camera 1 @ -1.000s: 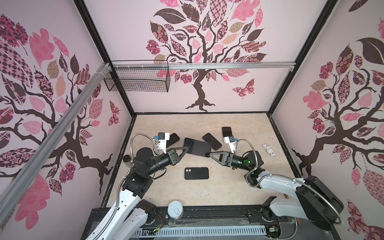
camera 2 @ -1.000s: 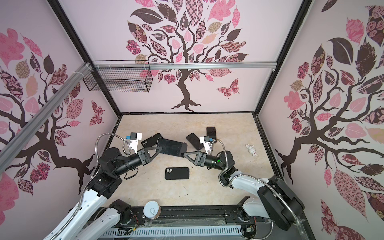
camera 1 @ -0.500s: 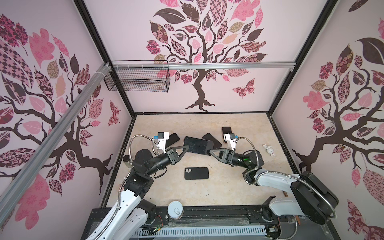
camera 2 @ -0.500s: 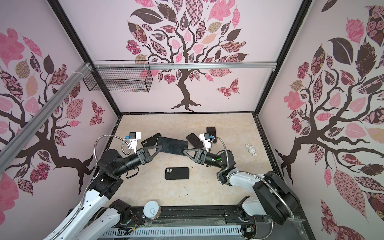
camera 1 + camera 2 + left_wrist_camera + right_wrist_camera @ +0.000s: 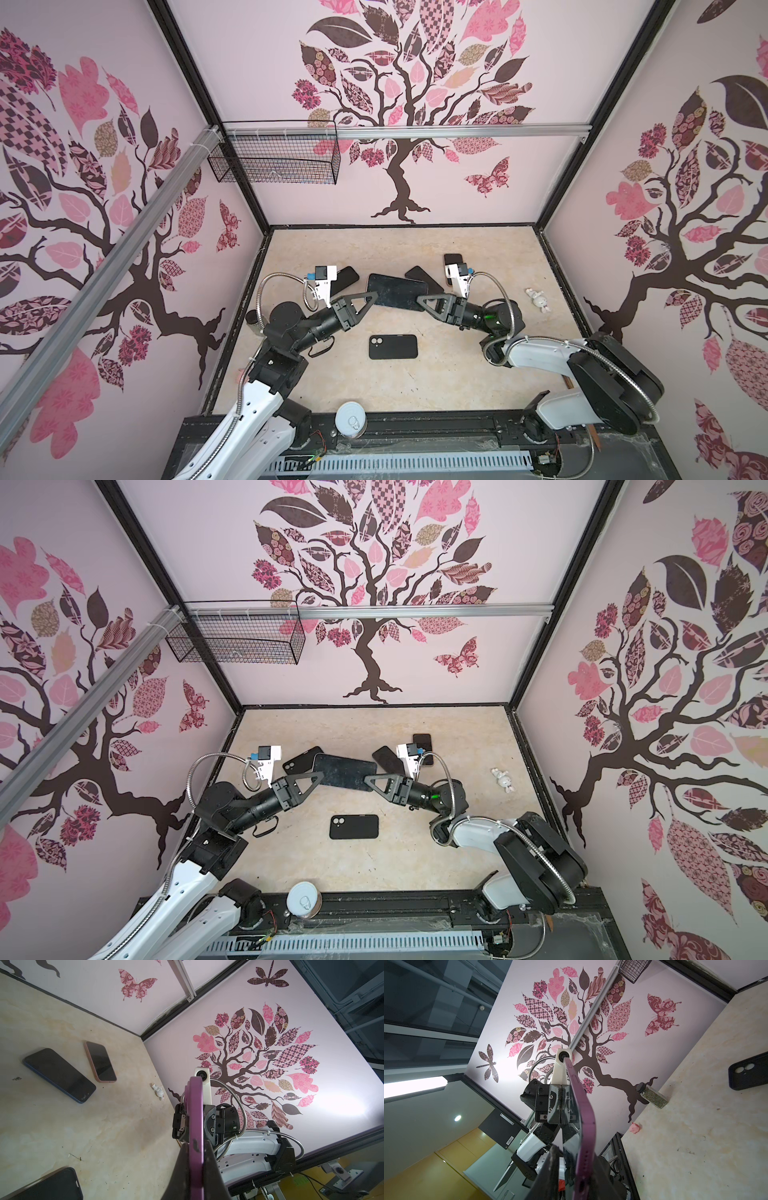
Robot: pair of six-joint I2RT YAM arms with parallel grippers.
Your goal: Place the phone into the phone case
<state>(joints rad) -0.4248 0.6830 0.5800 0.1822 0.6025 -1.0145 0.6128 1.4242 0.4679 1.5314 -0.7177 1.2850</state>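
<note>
- phone (image 5: 397, 291): purple-edged with a dark screen. it is held clear of the surface (image 5: 457, 374), in the air between the two hands. its long axis runs from 9 o'clock to 3 o'clock in both top views, slightly tilted.
- left hand (image 5: 371, 296): clenched on the phone's 9 o'clock end. in the left wrist view the phone's purple edge runs out from between the jaws.
- right hand (image 5: 420, 298): at the phone's 3 o'clock end, with the jaws set either side of the phone. in the right wrist view one finger (image 5: 548, 1172) sits close to the glass face. whether the jaws press on the phone cannot be told.
- phone case (image 5: 392, 347): black and flat on the surface, with its camera cut-outs toward 9 o'clock. it lies at 6 o'clock of the held phone, apart from both hands.
- second black case (image 5: 301, 763): on the surface at 10 o'clock of the held phone, beside the left wrist camera.
- blue-edged phone (image 5: 60, 1075) and pink-cased phone (image 5: 100, 1064): both flat on the surface, screen up, near each other but not touching. they lie at 1 to 2 o'clock of the held phone.
- white figurine (image 5: 539, 300): on the surface at 3 o'clock, beyond the right hand and well apart from the phones.
- spice jar (image 5: 251, 323): at the surface's 9 o'clock edge, by the wall.
- can (image 5: 351, 419): at the 6 o'clock edge, pull-tab lid up.
</note>
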